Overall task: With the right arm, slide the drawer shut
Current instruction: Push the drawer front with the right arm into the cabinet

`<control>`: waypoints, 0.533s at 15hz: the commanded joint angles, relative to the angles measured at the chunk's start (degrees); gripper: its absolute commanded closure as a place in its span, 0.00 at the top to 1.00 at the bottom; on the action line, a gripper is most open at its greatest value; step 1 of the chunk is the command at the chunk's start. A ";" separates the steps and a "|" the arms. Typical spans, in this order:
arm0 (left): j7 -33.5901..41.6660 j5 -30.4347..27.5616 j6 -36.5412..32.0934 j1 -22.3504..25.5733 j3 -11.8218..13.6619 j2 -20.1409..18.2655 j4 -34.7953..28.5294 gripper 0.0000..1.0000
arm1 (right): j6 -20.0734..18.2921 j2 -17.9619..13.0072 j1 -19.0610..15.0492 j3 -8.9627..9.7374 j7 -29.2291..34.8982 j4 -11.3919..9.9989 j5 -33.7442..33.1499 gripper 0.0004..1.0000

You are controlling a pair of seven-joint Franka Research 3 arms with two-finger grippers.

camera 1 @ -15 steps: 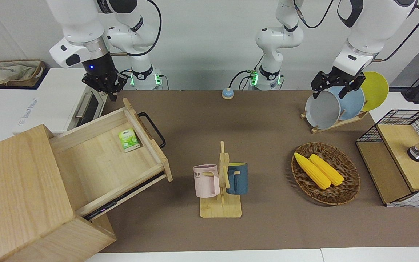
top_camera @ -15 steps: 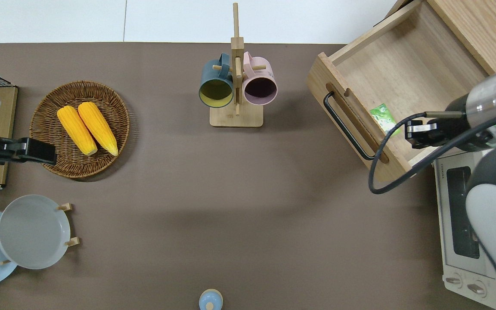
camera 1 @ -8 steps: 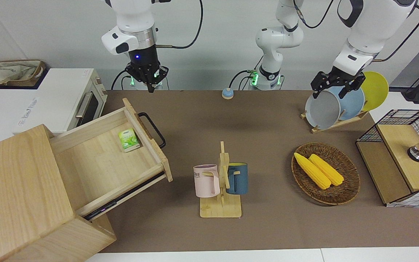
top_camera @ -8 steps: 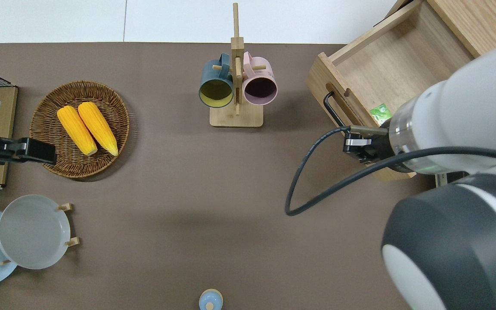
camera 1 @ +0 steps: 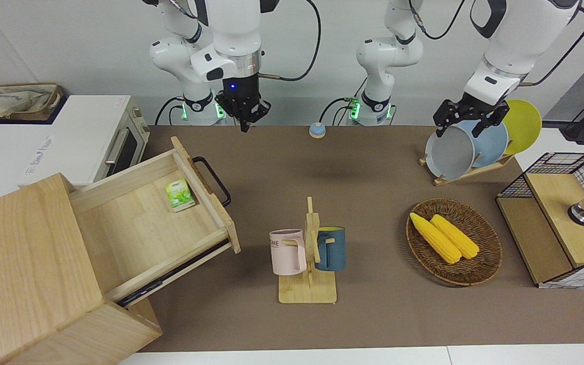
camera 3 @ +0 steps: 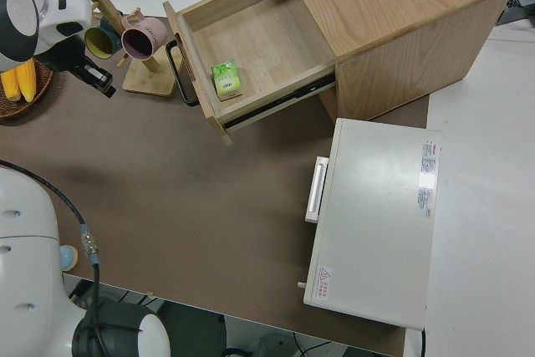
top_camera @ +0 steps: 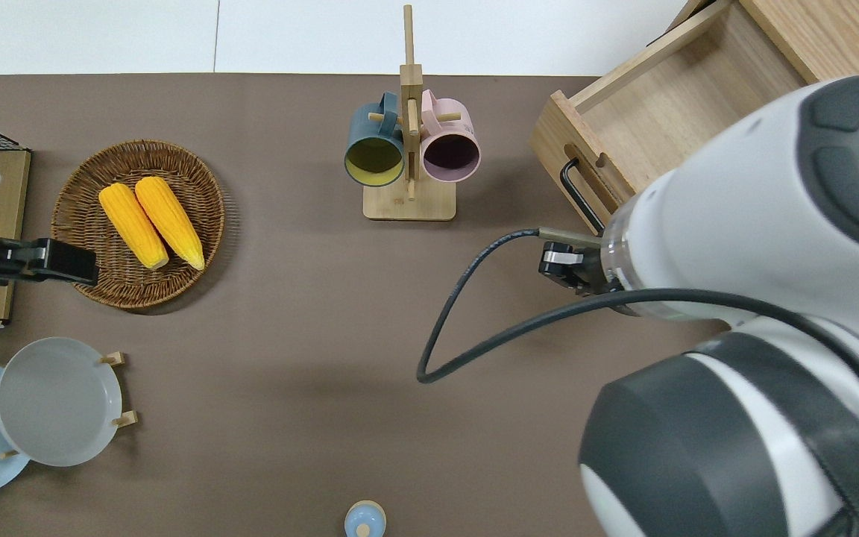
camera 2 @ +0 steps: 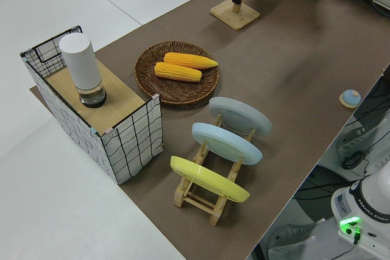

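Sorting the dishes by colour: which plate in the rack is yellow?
The yellow plate, at the rack's end nearest the robots; the other two are pale blue and grey.

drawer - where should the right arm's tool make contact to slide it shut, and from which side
Best judged: on the drawer's front panel beside the black bow handle, coming from the table side that the panel faces. The panel is flat and square to the slide direction, so a push there runs straight into the cabinet. The right tool is up over the bare table.

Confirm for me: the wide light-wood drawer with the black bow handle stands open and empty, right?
Not quite. The wide light-wood drawer with the black bow handle does stand open, but it is not empty: the right side view shows a small green packet lying in it.
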 commanded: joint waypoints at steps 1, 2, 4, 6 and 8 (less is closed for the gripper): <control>0.56 0.98 -1.13 0.31 -0.40 0.65 1.40 0.99 | 2.89 1.70 1.73 -0.04 8.02 -1.03 -1.81 0.00; 0.56 0.98 -1.13 0.31 -0.40 0.65 1.49 0.99 | 3.15 2.31 2.08 -0.04 9.87 -1.21 -2.24 0.00; 0.56 0.98 -1.13 0.31 -0.40 0.65 1.49 0.99 | 3.77 3.63 2.87 -0.13 13.47 -1.65 -2.42 0.00; 0.56 0.98 -1.13 0.31 -0.40 0.65 1.40 0.99 | 5.08 4.77 2.87 -0.22 17.42 -2.26 -2.33 0.00; 0.56 0.98 -1.13 0.31 -0.40 0.65 1.49 0.99 | 6.57 5.30 2.87 -0.22 21.20 -3.93 -2.42 0.00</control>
